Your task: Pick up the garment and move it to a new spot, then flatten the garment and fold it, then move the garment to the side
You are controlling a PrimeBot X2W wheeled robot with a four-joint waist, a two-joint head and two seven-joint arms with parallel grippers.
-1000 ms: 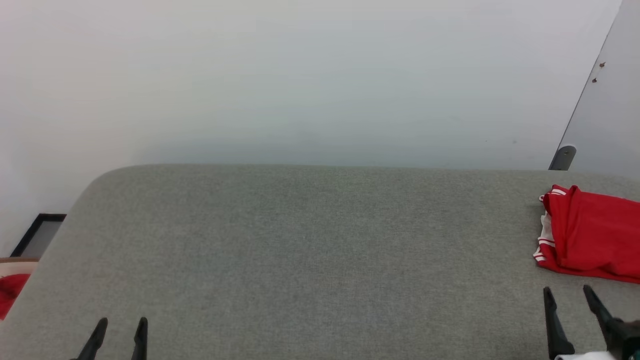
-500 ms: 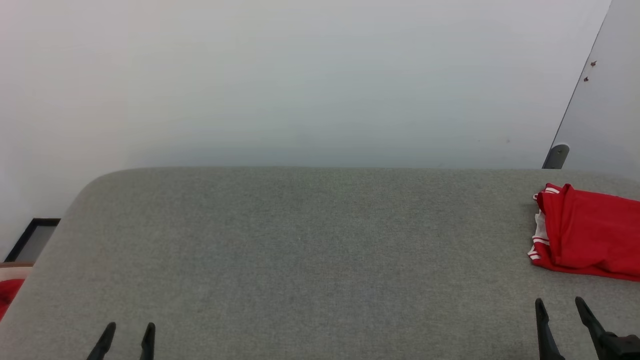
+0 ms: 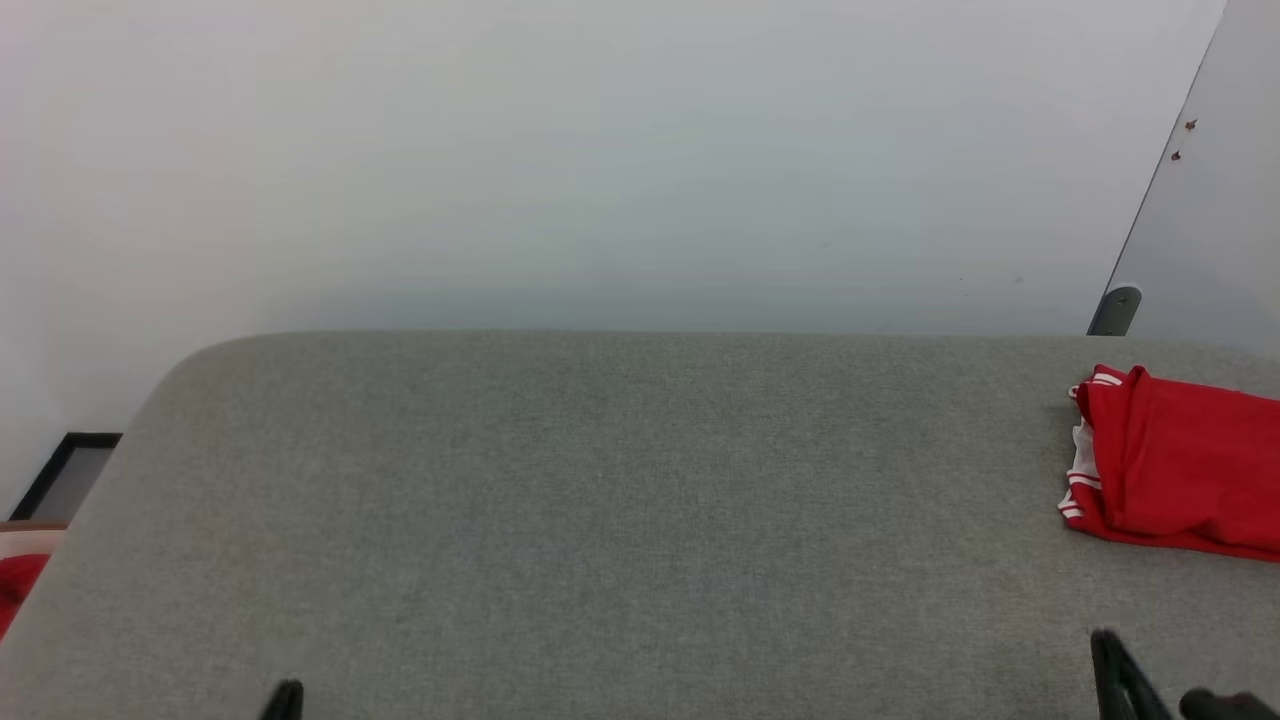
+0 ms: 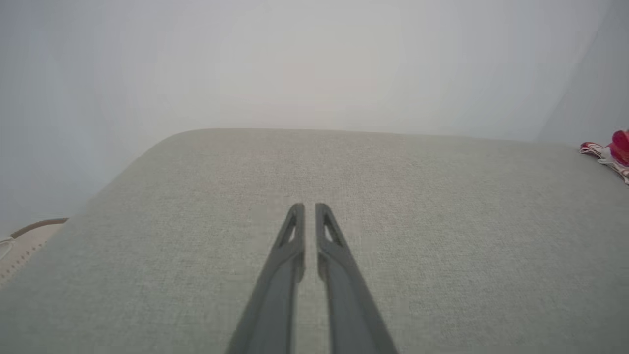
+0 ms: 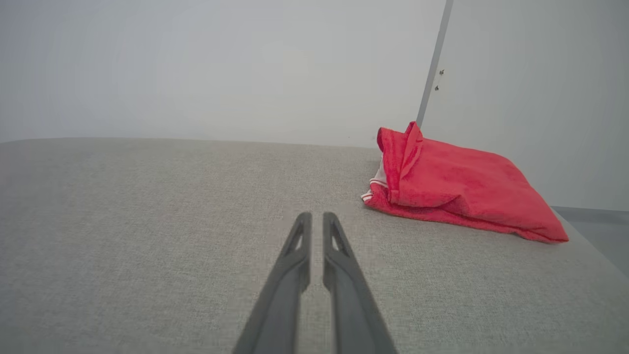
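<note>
Nearest me, my left pincer point(image 4: 308, 209) rises from the bottom centre of its wrist view. Its two dark fingers are a narrow slit apart and pinch nothing, and the grey fabric surface point(image 4: 442, 246) lies under them. My right pincer point(image 5: 317, 216) stands likewise in its own view — fingers barely parted, nothing between them.

Beyond its tips, right of centre, the garment point(image 5: 457, 191) lies folded on that grey surface, well apart from both pincers. It is a red bundle with a little white and red-white striped trim showing at its left edge. In the head view it sits at the right edge, cut off by the frame.

At the lower left edge of the head view a scrap of red cloth point(image 3: 12, 585) shows, off the surface. Farthest back stands a pale wall point(image 3: 600, 150) — and at the upper right a grey panel point(image 5: 530, 98) with two small screws.
</note>
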